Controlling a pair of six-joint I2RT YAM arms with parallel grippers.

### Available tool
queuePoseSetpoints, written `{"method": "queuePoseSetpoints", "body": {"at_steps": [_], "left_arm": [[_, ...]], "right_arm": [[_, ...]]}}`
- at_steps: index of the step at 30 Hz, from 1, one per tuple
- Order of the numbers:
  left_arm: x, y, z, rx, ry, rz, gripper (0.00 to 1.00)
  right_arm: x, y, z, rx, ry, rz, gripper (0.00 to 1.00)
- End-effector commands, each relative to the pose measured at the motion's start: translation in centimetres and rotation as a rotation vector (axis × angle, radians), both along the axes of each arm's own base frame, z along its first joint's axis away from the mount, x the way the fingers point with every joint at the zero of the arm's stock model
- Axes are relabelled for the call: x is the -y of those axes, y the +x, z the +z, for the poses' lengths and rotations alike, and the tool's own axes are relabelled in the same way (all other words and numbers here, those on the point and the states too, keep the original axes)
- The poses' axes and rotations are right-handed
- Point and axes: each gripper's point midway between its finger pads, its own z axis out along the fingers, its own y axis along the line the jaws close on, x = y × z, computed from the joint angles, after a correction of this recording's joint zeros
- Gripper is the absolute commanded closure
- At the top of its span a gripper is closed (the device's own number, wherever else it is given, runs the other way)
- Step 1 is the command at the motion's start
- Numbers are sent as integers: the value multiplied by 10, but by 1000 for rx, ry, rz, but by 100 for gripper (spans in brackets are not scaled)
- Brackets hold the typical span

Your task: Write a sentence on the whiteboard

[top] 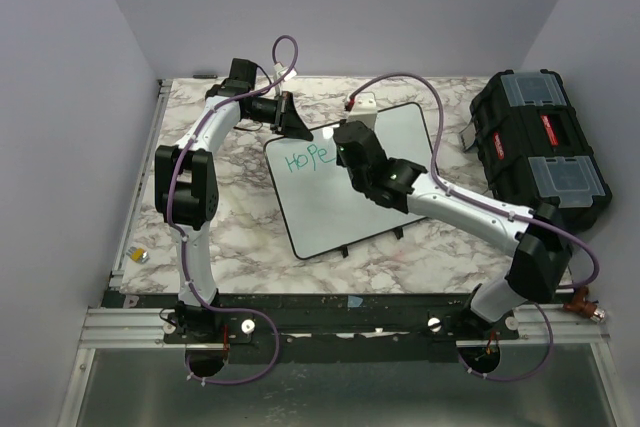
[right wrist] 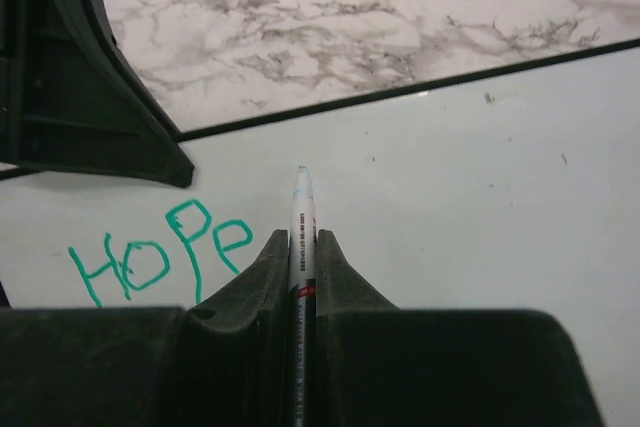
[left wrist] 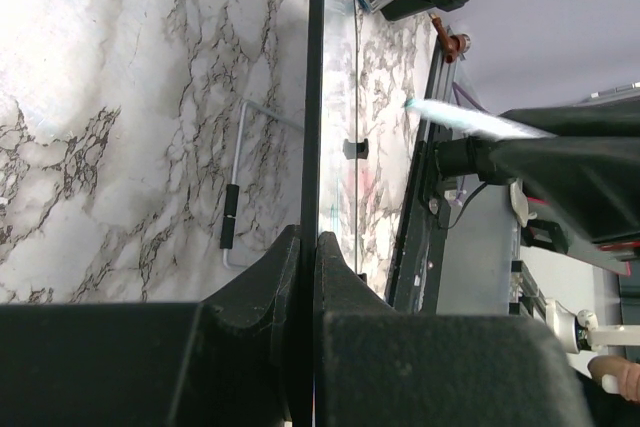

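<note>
The whiteboard [top: 350, 197] lies tilted on the marble table, its black frame showing edge-on in the left wrist view [left wrist: 318, 97]. The sentence [top: 307, 157] reads only "Hope" in green-teal letters near the board's upper left [right wrist: 165, 252]. My left gripper [top: 293, 123] is shut on the board's far left edge, its jaws pinching the frame [left wrist: 310, 242]. My right gripper [top: 346, 153] is shut on a white marker [right wrist: 302, 212] just right of the word. The marker's tip points at the bare board [right wrist: 480, 197]; whether it touches I cannot tell.
A black toolbox [top: 540, 147] with clear lid compartments stands at the right. A small white mount [top: 362, 102] sits on my right arm's wrist. A small yellow-and-silver object [top: 140, 256] lies near the left edge. A thin bent metal stand [left wrist: 235, 207] rests on the marble behind the board.
</note>
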Motion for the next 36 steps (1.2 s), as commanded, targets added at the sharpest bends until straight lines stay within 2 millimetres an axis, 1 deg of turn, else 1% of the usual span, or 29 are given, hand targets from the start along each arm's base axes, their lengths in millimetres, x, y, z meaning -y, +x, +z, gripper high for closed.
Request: {"method": "queuePoseSetpoints", "body": {"at_steps": [1,3,6,11,15,19,21,24,26,29,31,33,36], "left_arm": [[0,9,14,171,37,9,100],[0,8,15,173,36,9,100],[0,9,15,175,36,9,100],[1,9,16,175,34,9,100],[1,9,16,176,32,8,100],[1,8,17,175,30,6,100],[1,8,16,175,34,9,100],[1,9,15,177,35,10,100],[0,9,15,173,35,12,100],[1,9,15,174,33,10,100],[1,9,16,175,33,11,100],[1,9,16,176,32,14,100],[1,11,17,176,34,25,100]], "right_arm": [[6,10,60,153,38,-17,99],[9,9,65,170,57,-19,99],[15,6,60,170,51,-33,99],[26,5,46,143,35,-39,99],[37,11,32,74,85,-21,99],[45,12,21,22,112,23,99],[40,5,18,0,116,87,99],[21,-15,10,-43,138,251,99],[20,-22,6,-67,135,280,99],[27,-25,-3,-101,106,258,99],[22,-29,-5,-114,108,295,99],[9,-38,-7,-132,113,355,99],[-10,-51,-12,-116,39,357,99]]}}
